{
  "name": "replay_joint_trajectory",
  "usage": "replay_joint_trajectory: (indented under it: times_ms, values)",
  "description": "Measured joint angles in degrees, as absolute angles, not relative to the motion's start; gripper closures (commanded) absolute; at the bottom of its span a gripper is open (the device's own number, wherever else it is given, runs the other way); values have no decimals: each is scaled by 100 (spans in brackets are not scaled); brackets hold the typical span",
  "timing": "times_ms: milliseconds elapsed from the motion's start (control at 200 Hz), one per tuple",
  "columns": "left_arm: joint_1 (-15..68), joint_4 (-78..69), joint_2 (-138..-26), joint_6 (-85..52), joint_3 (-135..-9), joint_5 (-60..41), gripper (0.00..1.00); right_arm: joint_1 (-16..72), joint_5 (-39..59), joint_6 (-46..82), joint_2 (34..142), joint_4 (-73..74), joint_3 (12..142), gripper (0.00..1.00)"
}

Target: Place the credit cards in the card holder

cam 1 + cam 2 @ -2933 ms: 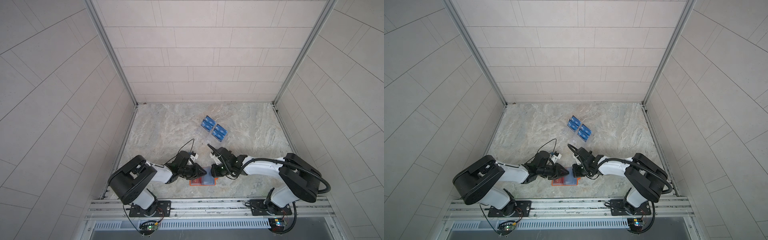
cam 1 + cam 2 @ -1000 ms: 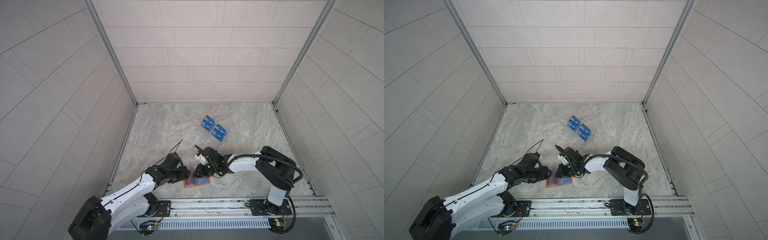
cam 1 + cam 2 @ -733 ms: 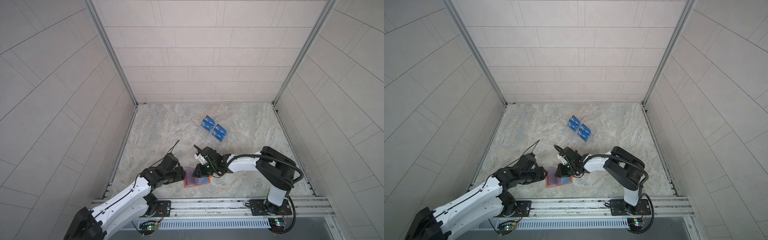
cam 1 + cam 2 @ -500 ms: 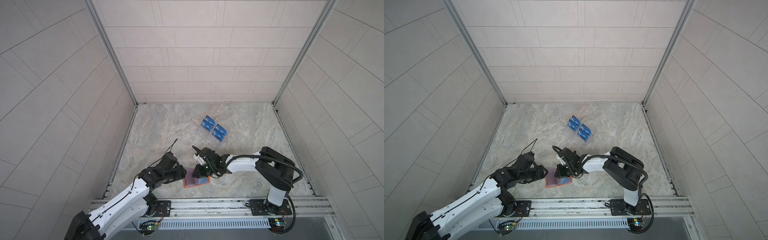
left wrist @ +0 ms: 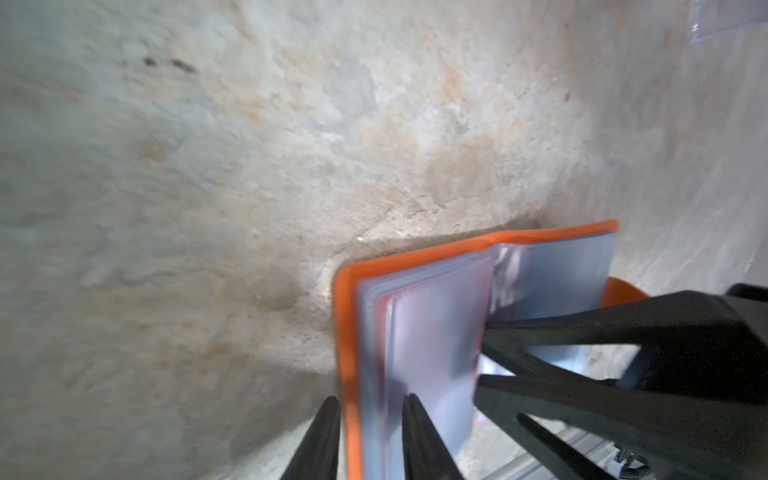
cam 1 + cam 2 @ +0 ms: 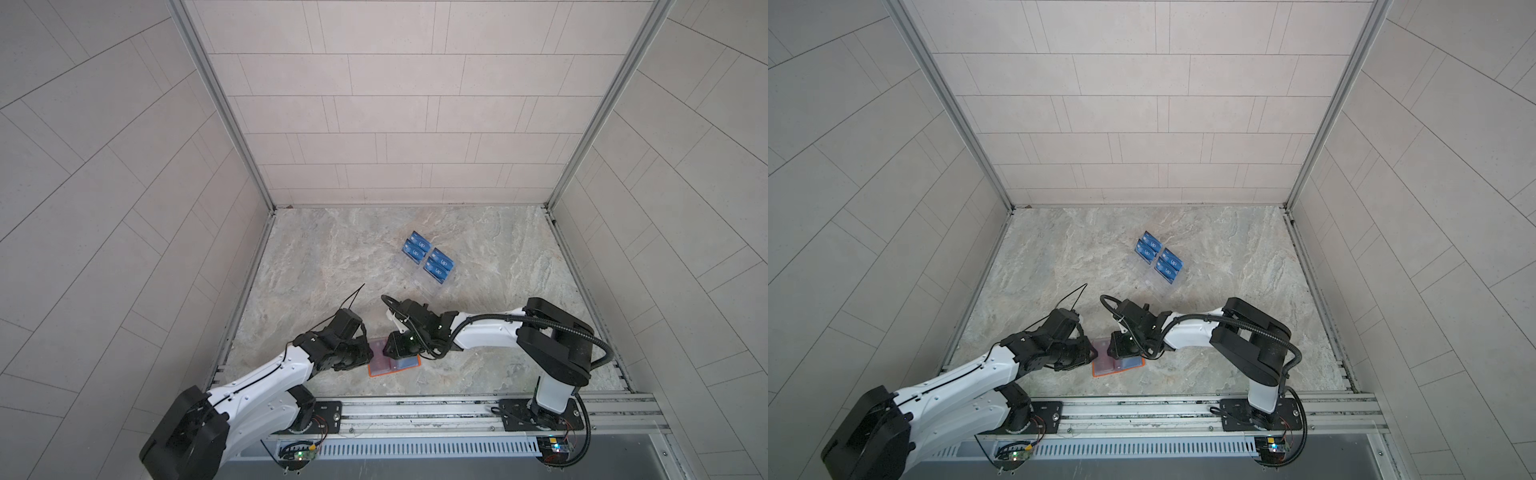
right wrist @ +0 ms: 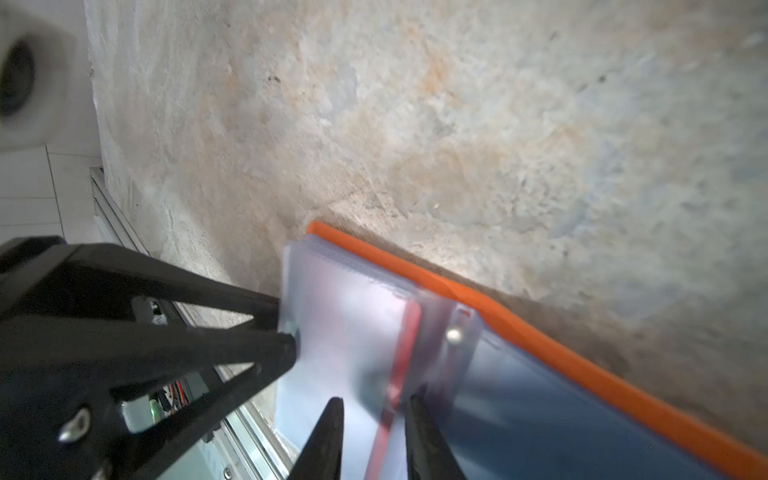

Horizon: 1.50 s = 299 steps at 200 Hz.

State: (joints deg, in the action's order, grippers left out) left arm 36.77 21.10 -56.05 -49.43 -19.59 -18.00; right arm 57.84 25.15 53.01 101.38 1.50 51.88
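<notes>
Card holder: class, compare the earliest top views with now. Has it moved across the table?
Yes. The card holder has slid slightly left in both top views, judged against the blue cards, which stayed put.

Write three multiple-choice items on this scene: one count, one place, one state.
1. How many blue cards show in the clear stand? A two; B four; C six.
2. Where does the card holder lie? A against the back wall; B inside the stand; C on the table, near its front edge.
3. How is the card holder? A lying open; B snapped shut; C standing on edge.

Key: 1 B, two pairs of blue faces show in both top views. 2 C, it sits at the table's near edge in both top views. 3 A, its clear sleeves lie exposed over the orange cover in both wrist views.
</notes>
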Motion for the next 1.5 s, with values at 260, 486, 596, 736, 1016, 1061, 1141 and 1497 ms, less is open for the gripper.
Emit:
replay_joint_trajectory:
  times_ms: [260,486,596,736,1016,1061,1141,1497]
  values:
    - [3677,1951,-5835,-4792,-1957,-1817,76,5730,2467,5109,9695,-261,5212,73]
    - [3677,1885,-6055,-4606,-2064,-1872,76,5708,2578,5041,9701,-285,5227,81]
    - [3677,1852,-6250,-4508,-2169,-1927,77,5708,2668,5030,9850,-211,5273,84]
    - [3669,1916,-6283,-4425,-2224,-1951,74,5706,2757,5024,10215,-45,5354,85]
    - [3496,2106,-5721,-4434,-2281,-2104,72,5706,2825,5186,10442,414,5356,85]
    - [3489,2023,-5651,-4510,-2281,-2189,72,5706,2823,5218,10449,460,5356,85]
    - [3489,1772,-5614,-4630,-2281,-2357,73,5706,2816,5256,10449,495,5356,85]
    - [3479,779,-6193,-4980,-1935,-2711,75,5570,2724,5247,10300,270,5356,85]
